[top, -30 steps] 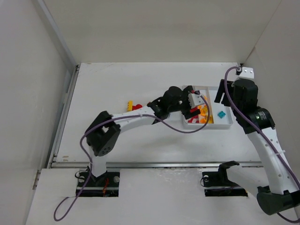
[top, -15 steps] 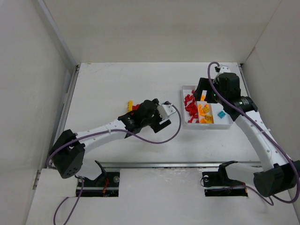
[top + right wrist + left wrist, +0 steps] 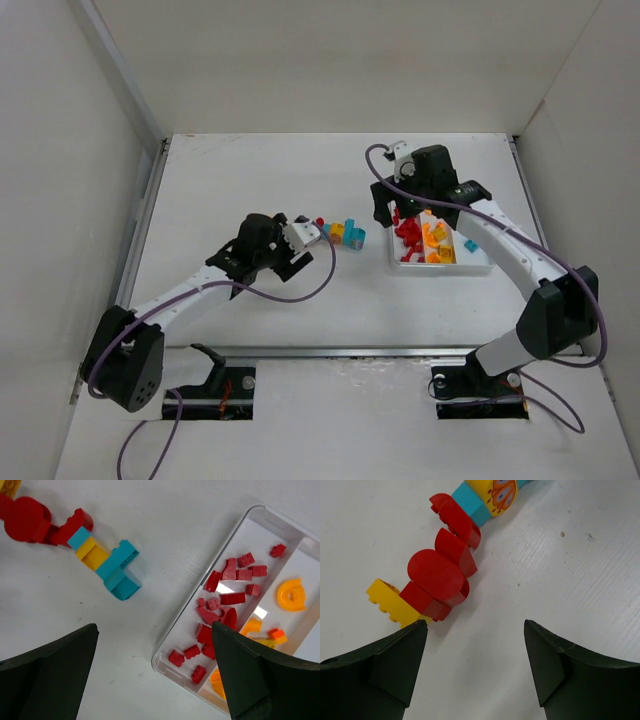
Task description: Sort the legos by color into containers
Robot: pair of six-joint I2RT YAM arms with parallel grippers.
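A joined row of legos (image 3: 340,232) lies on the table left of the white tray (image 3: 470,268): red, yellow and cyan bricks. In the left wrist view the row (image 3: 442,575) runs from a yellow brick (image 3: 382,597) by my left fingertip through red ones to a cyan one. My left gripper (image 3: 475,625) is open and empty over bare table just short of the row. My right gripper (image 3: 155,626) is open and empty above the tray's near-left corner (image 3: 181,615). Red bricks (image 3: 227,597) fill its left compartment, orange ones (image 3: 291,594) the middle, and a cyan one (image 3: 470,245) lies in the right.
The table ends at walls on the left, back and right. The left gripper (image 3: 312,243) and right gripper (image 3: 388,215) are close together, with the lego row between them.
My left arm has drawn back from the tray to the left and now sits by the loose row. My right arm has swung left across the tray. The row's cyan end has come into view.
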